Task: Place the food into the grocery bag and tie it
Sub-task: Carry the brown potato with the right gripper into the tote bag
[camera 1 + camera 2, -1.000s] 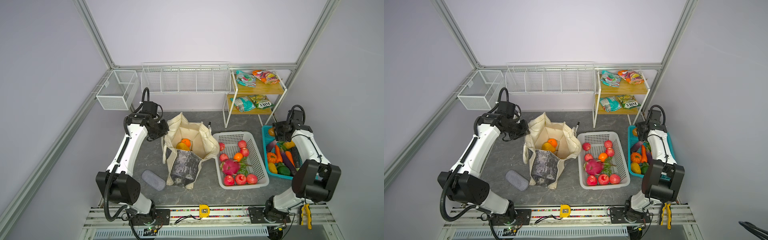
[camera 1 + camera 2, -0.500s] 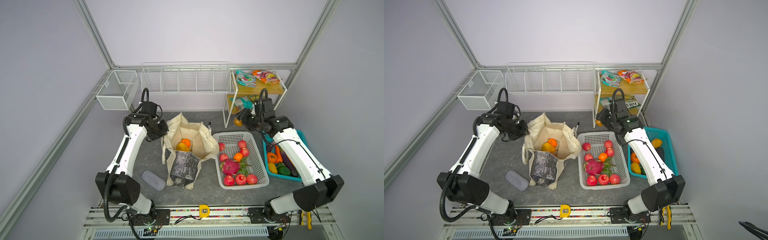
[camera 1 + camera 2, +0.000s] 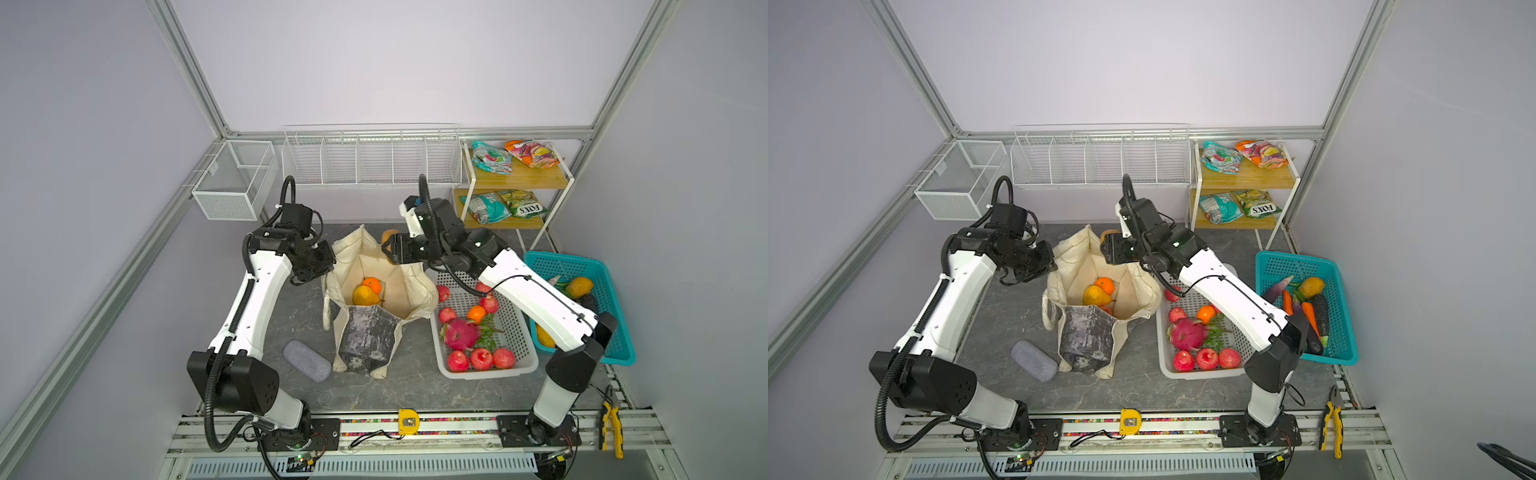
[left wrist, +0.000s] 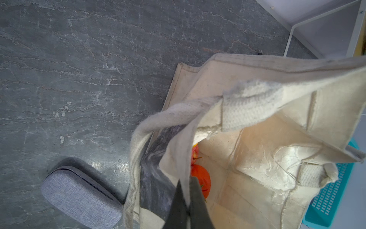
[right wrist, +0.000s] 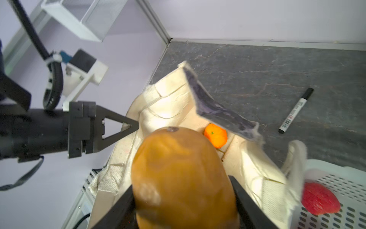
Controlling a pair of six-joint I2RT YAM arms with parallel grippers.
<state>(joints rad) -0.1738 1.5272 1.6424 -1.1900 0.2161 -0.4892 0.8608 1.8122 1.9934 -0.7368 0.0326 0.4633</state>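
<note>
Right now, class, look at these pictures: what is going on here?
The left end effector is shut on the rim of the grocery bag, holding its mouth open. The right end effector grips a yellow-brown fruit above that opening. An orange lies inside already; red apples wait in the white basket.

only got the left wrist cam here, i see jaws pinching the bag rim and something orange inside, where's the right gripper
Observer: The right gripper hangs above the far rim of the grocery bag, shut on a brownish-orange oblong piece of produce that is not yet inside.
Operator: what's in the bag already
Observer: In a top view, an orange and a yellow fruit show side by side on its floor.
Operator: much food left outside
Observer: Yes. The white basket beside the bag holds red apples and a dragon fruit, among other things.
</note>
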